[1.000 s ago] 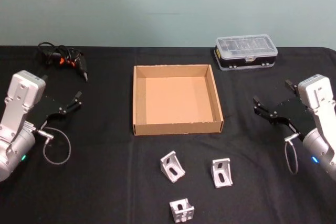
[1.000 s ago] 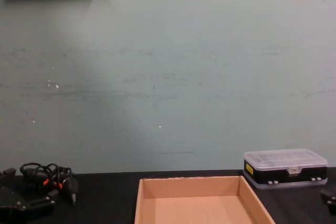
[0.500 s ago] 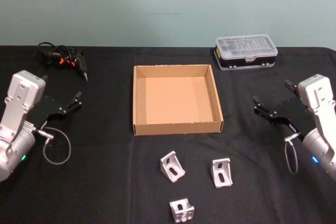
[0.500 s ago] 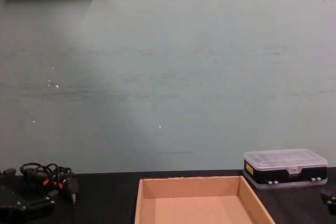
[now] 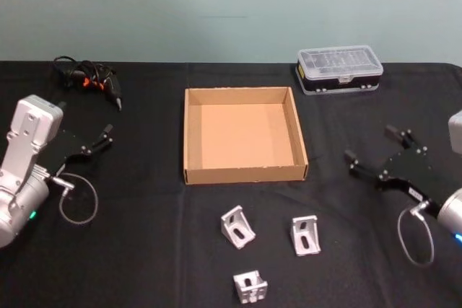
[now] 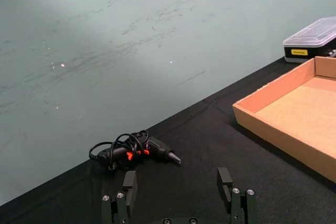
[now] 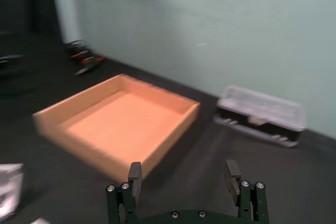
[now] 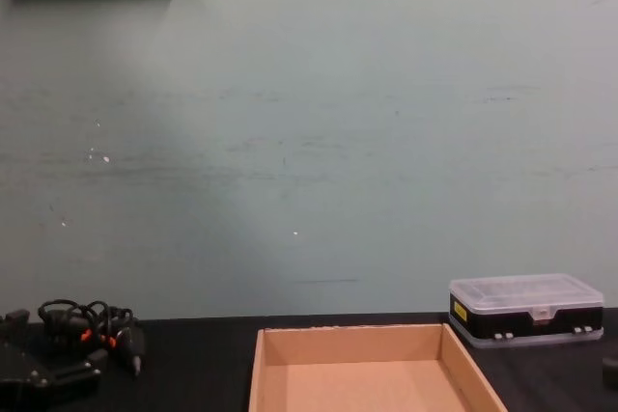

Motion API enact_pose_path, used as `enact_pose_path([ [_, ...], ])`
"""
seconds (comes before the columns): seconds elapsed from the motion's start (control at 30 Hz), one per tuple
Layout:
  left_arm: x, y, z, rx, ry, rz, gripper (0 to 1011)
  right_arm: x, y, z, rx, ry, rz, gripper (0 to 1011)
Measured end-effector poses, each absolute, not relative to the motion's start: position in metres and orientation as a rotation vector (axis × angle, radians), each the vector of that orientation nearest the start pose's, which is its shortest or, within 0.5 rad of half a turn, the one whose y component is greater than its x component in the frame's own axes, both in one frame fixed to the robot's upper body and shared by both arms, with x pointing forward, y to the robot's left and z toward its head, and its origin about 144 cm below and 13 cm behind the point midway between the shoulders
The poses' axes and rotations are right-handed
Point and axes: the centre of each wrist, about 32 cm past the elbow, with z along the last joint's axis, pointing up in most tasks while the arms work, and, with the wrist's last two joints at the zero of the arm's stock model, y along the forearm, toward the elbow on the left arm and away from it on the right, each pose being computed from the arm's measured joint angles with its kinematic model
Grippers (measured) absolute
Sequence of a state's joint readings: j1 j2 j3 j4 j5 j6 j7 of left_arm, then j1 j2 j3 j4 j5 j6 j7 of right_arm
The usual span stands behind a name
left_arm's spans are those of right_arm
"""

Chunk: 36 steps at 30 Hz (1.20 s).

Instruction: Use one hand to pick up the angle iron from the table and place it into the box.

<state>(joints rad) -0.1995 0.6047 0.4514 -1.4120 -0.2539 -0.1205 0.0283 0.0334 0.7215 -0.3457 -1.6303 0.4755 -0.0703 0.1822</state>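
Observation:
Three silver angle irons lie on the black table [image 5: 144,250] in front of the box: one on the left [image 5: 237,226], one on the right [image 5: 305,235], one nearest me [image 5: 250,288]. The brown cardboard box [image 5: 244,135] stands open and holds nothing; it also appears in the right wrist view [image 7: 121,116]. My right gripper [image 5: 369,145] hovers open to the right of the box and beyond the right angle iron, fingers spread [image 7: 182,174]. My left gripper [image 5: 90,135] rests open at the left, pointing toward the back wall.
A clear-lidded plastic case [image 5: 338,70] sits behind the box at the right. A black tool with a tangled cable [image 5: 90,81] lies at the back left. Wire loops hang beside each wrist.
My right arm has drawn back toward the table's right front, carrying its open gripper slightly higher and nearer. The left arm, the box and the angle irons have not moved.

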Motion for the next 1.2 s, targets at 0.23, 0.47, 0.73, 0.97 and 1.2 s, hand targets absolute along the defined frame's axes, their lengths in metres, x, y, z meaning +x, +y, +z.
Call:
enact_pose_path([
  [0.23,0.489,0.31,1.14,0.304,-0.285,1.248,1000,0.426,-0.335,1.199,-0.335,-0.009,-0.853,1000],
  [0.47,0.489,0.31,1.14,0.304,-0.285,1.248,1000,0.43,-0.323,1.213,-0.466,0.079,-0.72,1000],
  [0.73,0.489,0.31,1.14,0.304,-0.285,1.248,1000,0.43,-0.286,1.231,-0.537,0.204,-0.801,1000],
  [0.97,0.489,0.31,1.14,0.304,-0.285,1.248,1000,0.425,-0.254,1.247,-0.545,0.293,-0.892,1000],
  [1.2,0.489,0.31,1.14,0.304,-0.285,1.248,1000,0.423,-0.235,1.255,-0.603,0.352,-0.92,1000],
])
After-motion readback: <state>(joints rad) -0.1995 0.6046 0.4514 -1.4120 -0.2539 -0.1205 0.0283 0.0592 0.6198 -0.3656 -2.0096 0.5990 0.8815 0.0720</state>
